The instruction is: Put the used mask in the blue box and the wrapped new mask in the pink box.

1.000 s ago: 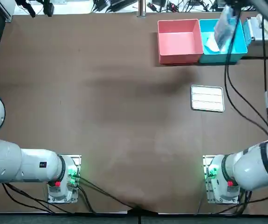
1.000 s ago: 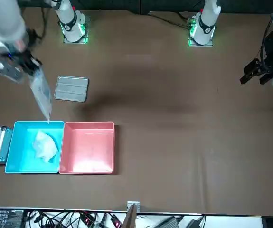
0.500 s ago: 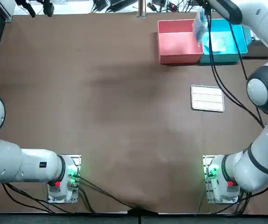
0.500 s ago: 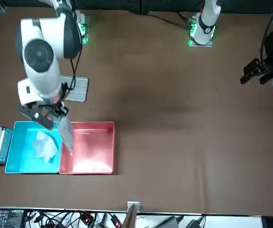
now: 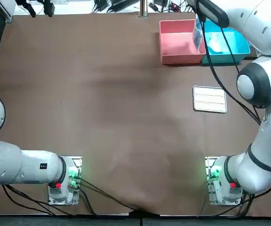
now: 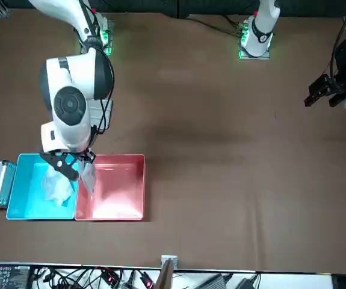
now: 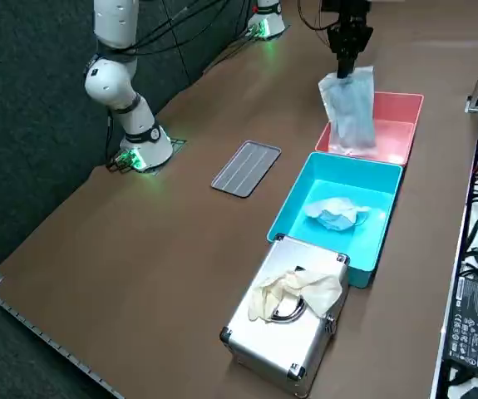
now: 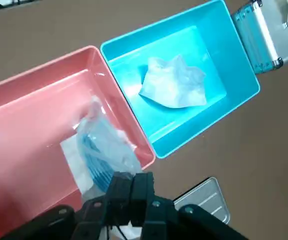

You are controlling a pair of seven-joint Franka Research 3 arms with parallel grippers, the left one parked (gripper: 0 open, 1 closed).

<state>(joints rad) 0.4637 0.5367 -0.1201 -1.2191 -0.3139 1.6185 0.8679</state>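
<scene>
Wrapped mask (image 7: 351,112) shifted over pink box (image 7: 393,138), its top hidden in end effector (image 7: 344,71).

You can read no text, label, brand or number here: none on the right gripper (image 7: 346,65) above the pink box (image 7: 393,135), the wrapped mask (image 7: 351,112) it grips, the blue box (image 7: 355,178) or the metal case (image 7: 265,334).

- Right arm (image 5: 255,87): white rounded shells, black cables.
- Base (image 5: 220,181), well apart from pink box (image 5: 180,21): green lights.
- Right gripper (image 7: 347,65): black, over pink box.
</scene>
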